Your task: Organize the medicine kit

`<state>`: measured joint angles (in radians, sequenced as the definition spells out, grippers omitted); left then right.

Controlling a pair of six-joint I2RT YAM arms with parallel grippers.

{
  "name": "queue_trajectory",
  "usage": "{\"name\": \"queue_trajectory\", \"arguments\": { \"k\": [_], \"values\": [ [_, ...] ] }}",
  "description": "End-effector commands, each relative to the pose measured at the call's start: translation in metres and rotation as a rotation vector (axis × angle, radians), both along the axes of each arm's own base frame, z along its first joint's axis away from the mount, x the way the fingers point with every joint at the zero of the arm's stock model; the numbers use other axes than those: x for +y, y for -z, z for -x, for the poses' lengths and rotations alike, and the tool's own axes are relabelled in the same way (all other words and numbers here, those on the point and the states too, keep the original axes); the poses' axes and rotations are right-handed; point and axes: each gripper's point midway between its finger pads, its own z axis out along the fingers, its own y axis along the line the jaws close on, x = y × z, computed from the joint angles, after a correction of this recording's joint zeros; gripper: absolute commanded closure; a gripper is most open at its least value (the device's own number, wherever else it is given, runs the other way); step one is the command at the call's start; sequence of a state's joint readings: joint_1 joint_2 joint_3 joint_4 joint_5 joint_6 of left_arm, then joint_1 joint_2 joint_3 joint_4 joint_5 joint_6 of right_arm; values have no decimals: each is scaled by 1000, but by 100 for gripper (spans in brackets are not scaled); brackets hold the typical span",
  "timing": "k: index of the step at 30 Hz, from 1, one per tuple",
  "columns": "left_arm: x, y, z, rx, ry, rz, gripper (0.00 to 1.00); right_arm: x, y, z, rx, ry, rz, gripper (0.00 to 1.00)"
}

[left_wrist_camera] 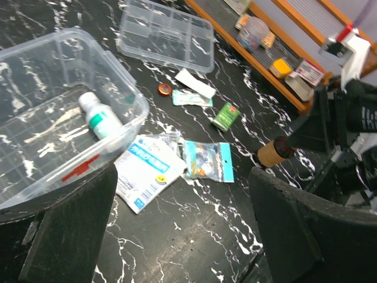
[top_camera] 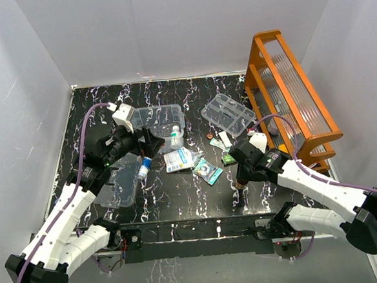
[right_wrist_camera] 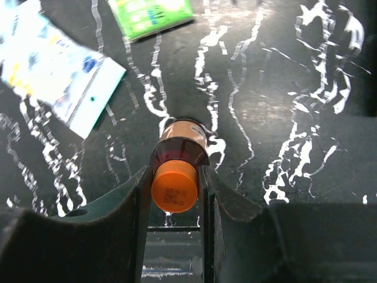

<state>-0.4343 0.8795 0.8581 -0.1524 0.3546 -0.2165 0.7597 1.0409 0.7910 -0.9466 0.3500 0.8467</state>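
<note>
The clear kit box [top_camera: 164, 118] with a red strip stands at the middle back and holds a white bottle [left_wrist_camera: 100, 116]. Its clear lid [top_camera: 120, 180] lies at the front left, partly under my left arm. The clear divided tray [top_camera: 227, 113] lies to the right of the box and also shows in the left wrist view [left_wrist_camera: 165, 32]. My left gripper [top_camera: 148, 142] is open and empty, hovering high over the front part of the box. My right gripper [top_camera: 241, 175] is shut on a brown bottle with an orange cap [right_wrist_camera: 175, 177], held just above the table at the front.
A white packet [left_wrist_camera: 147, 168], a blue packet [left_wrist_camera: 209, 160], a green box [left_wrist_camera: 225, 116], a white strip [left_wrist_camera: 194, 82] and a small orange cap [left_wrist_camera: 164, 89] lie between box and right gripper. A blue-capped vial [top_camera: 143, 168] lies by the lid. The tall orange rack [top_camera: 295, 89] stands at the right.
</note>
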Motion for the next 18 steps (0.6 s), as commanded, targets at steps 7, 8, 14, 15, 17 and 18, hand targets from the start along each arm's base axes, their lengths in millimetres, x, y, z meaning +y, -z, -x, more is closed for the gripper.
{"name": "queue_trajectory", "arguments": {
  "k": [7, 8, 14, 15, 17, 18],
  "values": [
    [-41, -12, 49, -60, 382, 148, 13, 98, -83, -12, -144, -556, -307, 90],
    [-42, -11, 54, -51, 410, 153, 13, 106, -90, -13, -155, -596, -330, 90],
    [-50, -10, 86, 25, 584, 198, 13, 157, -141, -5, -243, -849, -540, 91],
    [-52, -10, 90, 34, 617, 204, 12, 163, -149, -3, -256, -885, -571, 91],
    [-53, -6, 97, 74, 678, 194, 12, 174, -169, -3, -307, -941, -620, 91],
    [-53, -6, 99, 97, 698, 191, 12, 178, -175, -3, -323, -961, -639, 91]
  ]
}}
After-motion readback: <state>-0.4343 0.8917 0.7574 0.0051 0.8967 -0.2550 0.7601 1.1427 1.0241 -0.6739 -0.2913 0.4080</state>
